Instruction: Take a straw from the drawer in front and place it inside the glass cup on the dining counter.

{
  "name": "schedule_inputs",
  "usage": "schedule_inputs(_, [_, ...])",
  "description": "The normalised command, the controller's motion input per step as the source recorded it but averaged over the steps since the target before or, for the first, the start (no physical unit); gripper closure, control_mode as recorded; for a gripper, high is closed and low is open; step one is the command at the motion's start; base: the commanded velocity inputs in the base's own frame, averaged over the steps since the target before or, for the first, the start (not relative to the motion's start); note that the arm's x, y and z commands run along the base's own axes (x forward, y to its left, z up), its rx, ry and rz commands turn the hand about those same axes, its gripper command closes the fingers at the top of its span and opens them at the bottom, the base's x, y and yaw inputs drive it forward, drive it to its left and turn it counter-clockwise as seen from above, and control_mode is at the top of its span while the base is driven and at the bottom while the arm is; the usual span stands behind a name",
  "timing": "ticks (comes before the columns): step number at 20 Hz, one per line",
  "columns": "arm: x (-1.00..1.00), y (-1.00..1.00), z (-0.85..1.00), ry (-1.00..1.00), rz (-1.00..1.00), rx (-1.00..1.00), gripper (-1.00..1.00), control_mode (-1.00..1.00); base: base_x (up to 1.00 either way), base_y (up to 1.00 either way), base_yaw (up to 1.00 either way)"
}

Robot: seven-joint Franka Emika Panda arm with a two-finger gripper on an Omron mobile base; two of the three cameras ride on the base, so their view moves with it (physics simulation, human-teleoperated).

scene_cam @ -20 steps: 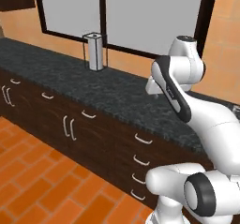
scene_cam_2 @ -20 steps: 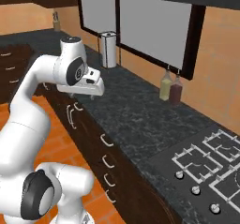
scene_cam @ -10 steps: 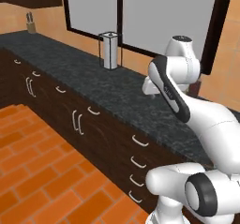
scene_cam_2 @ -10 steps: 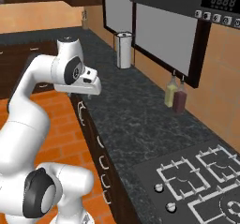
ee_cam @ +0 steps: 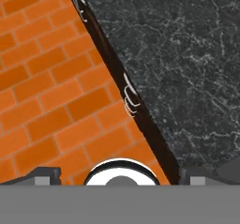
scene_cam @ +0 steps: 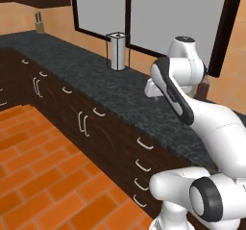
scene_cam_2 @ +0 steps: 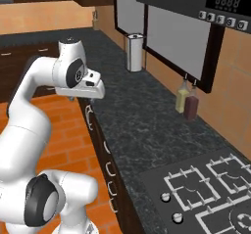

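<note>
My gripper (ee_cam: 121,174) is open, its two dark fingertips (ee_cam: 45,174) far apart with nothing between them. It hangs over the front edge of the black speckled counter (scene_cam: 120,96), pointing down at the brick floor. The hand (scene_cam: 153,87) shows beside the white forearm, and the hand (scene_cam_2: 87,87) also shows from the other side. A stack of shut dark drawers (scene_cam: 139,164) with curved silver handles lies under the counter edge, and their handles (ee_cam: 131,99) sit well away from my fingers. The straw, the glass cup and the dining counter are out of view.
A tall metal canister (scene_cam: 116,51) stands at the back of the counter by the window. Two bottles (scene_cam_2: 186,102) stand against the wall, with a gas hob (scene_cam_2: 211,189) nearer. A knife block (scene_cam: 38,24) sits far left. Orange brick floor (scene_cam: 43,171) lies open to the left.
Both base views have shifted along the counter, so the base has moved. The arm keeps the same pose relative to it, and the gripper stays open.
</note>
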Motion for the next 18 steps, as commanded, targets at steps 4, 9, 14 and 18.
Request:
schedule_inputs(4, [-0.19,0.18,-0.04,0.00,0.00,-0.04,-1.00,-1.00,0.00,0.00,0.00])
schedule_inputs(9, [-0.06,0.78,-0.41,0.00,0.00,-0.23,-1.00,-1.00,0.00,0.00,0.00])
schedule_inputs(14, [0.12,0.62,-0.74,0.00,0.00,-0.31,-1.00,-1.00,0.00,0.00,0.00])
schedule_inputs(18, [0.23,0.27,-0.75,0.00,-0.02,-0.34,-1.00,-1.00,0.00,0.00,0.00])
